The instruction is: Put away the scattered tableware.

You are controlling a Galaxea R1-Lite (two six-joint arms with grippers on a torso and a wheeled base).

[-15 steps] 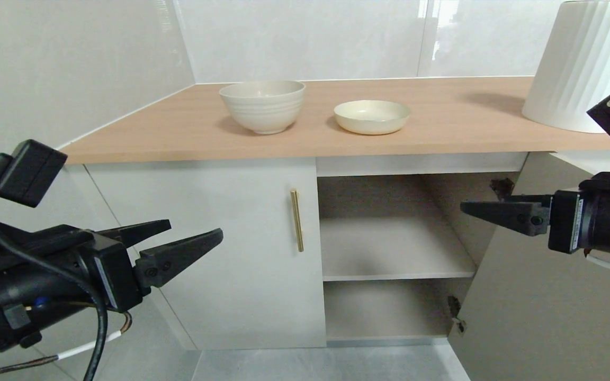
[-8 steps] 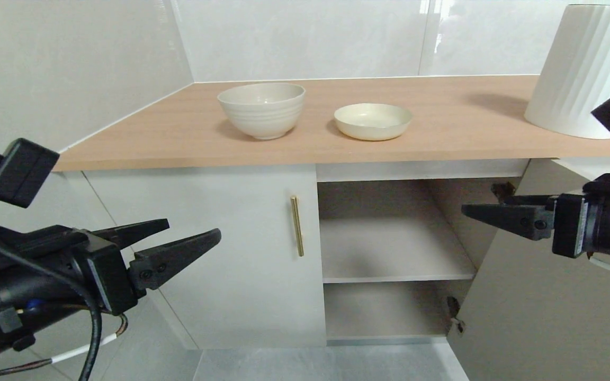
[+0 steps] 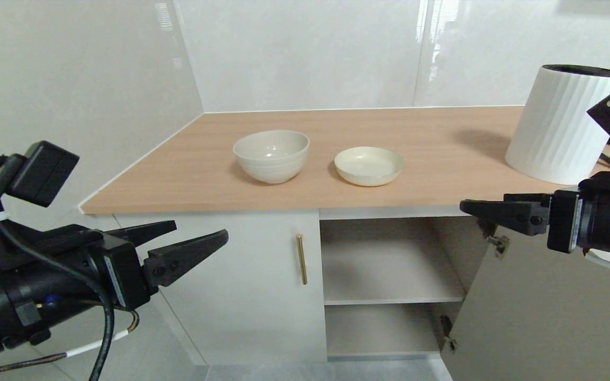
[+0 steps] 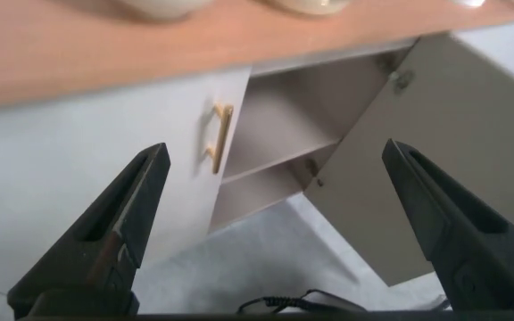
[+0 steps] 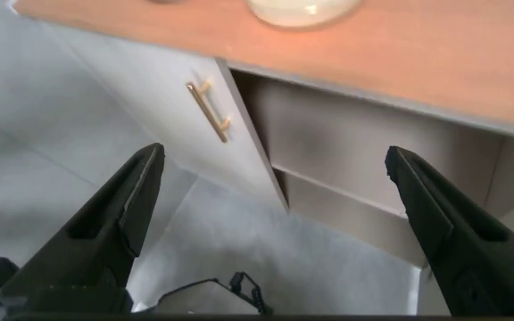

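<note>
A deep cream bowl and a shallow cream dish stand side by side on the wooden counter, near its front edge. Below them the cabinet's right half is open, showing two bare shelves. My left gripper hangs open in front of the closed left door, below counter height. On the other side my right gripper is open too, level with the counter's front edge, by the swung-out door. The dish's edge shows past the right gripper. The left gripper faces the cabinet.
A tall white ribbed container stands on the counter's right end. The closed left door carries a gold bar handle. White tiled walls close the counter at the back and left. Grey floor lies in front of the cabinet.
The head camera has risen: counter and cabinet sit lower in the picture and the bowls are seen more from above. Both grippers stay open; the bowls have not moved.
</note>
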